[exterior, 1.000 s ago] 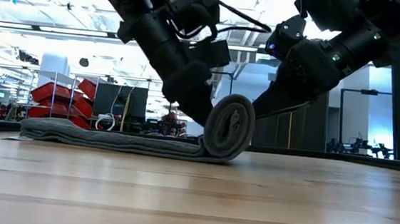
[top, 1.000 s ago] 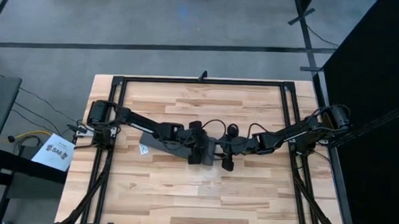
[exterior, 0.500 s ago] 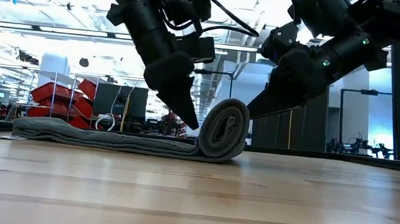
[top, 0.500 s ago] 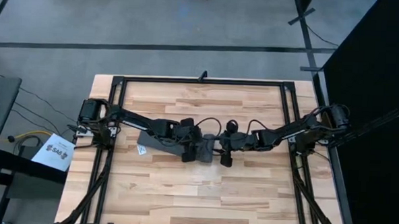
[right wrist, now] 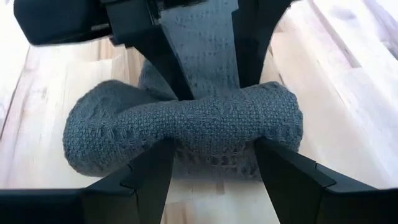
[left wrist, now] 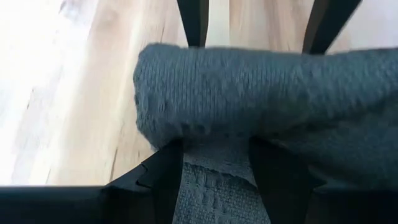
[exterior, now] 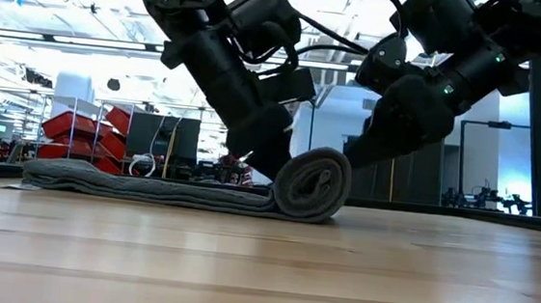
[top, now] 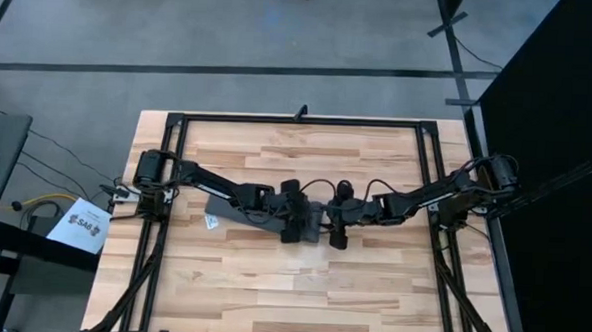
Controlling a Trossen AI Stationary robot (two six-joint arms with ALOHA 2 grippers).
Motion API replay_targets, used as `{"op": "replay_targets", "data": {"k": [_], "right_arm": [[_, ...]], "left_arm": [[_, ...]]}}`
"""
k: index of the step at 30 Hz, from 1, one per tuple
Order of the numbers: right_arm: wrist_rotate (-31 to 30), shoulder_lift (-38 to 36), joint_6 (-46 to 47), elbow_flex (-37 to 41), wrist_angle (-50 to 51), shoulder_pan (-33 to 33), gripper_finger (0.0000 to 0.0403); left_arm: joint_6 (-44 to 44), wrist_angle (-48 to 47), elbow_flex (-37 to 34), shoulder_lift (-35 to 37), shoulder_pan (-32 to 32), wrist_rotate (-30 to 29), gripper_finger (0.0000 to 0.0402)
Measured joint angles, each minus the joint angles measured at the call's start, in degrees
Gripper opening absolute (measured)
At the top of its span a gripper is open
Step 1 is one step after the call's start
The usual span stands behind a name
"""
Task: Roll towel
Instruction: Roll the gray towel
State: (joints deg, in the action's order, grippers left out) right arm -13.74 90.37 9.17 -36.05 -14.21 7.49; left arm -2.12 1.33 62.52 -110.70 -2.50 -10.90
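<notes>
On the left part of the wooden table [top: 261,285] the unrolled stretch of the dark grey towel [exterior: 151,190] lies flat, its small white label tag [top: 212,221] showing at the left edge in the high view; that length is left lying so there is cloth for the roll to take up. Near the table's middle the towel thickens into a snug roll [exterior: 312,185] resting on the wood, its spiral end facing the low camera. The left gripper [left wrist: 214,168] reaches in from the left over the flat part and meets the roll on that side; in its wrist view the two dark fingers [left wrist: 163,177] stand apart, pressed against the roll's side with flat cloth between them, which suggests they are there to steady the roll and stop it unwinding, not to pinch it. From the right, the right gripper [right wrist: 211,171] meets the roll from the opposite side; its fingers [right wrist: 149,177] are also spread apart, and the roll bulges between and past them, dented where they press, so I judge it is cradling the bundle. With a gripper on each side the roll is kept tight and straight. My reading is that the task is partly done, with much of the towel yet to be wound.
</notes>
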Motion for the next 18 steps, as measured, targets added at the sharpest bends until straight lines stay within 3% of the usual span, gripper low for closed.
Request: {"op": "replay_targets", "data": {"k": [9,18], "right_arm": [[0.0,-0.16,-0.48,0.0,1.48,0.15,0.0219],[0.0,-7.35,8.13,0.09,19.93,4.26,0.0219]], "left_arm": [[-0.78,2.69,-0.04,-0.06,0.42,0.02,0.0173],[-0.86,2.92,-0.04,-0.06,0.59,0.0,0.0173]]}}
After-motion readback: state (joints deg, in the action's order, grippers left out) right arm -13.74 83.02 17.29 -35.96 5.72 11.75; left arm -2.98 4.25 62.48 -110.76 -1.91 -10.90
